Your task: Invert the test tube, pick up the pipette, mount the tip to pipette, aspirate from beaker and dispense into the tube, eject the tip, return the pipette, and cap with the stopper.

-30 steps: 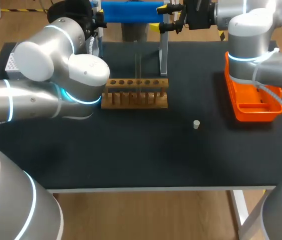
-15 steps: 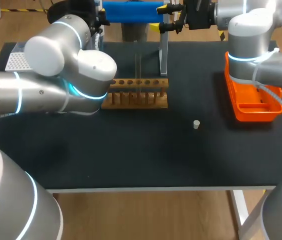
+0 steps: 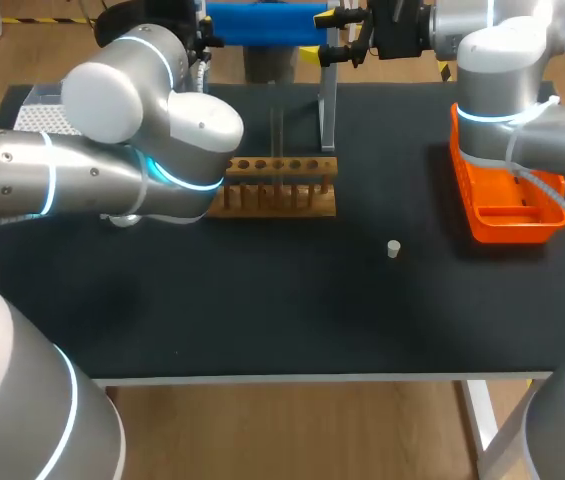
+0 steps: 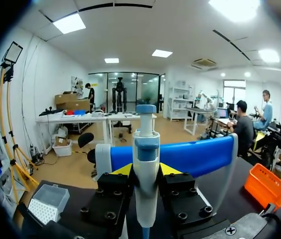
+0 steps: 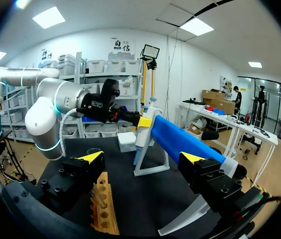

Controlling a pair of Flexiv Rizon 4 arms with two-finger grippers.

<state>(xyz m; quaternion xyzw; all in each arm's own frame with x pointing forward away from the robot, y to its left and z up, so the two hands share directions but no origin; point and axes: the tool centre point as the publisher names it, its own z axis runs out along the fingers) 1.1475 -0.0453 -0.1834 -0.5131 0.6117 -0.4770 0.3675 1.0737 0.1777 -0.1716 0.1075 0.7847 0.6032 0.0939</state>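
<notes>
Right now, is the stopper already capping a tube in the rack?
No, the stopper lies alone on the black table, apart from the wooden rack.

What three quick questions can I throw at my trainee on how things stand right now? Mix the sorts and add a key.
1. True or false: the stopper lies inside the orange tray.
2. What sits between the fingers of the left pincer? A) beaker B) pipette C) test tube
3. One word, open or shut: how does the right pincer stand?

Key:
1. False. It lies on the bare table, apart from the orange tray.
2. B.
3. Open, holding nothing.
</notes>
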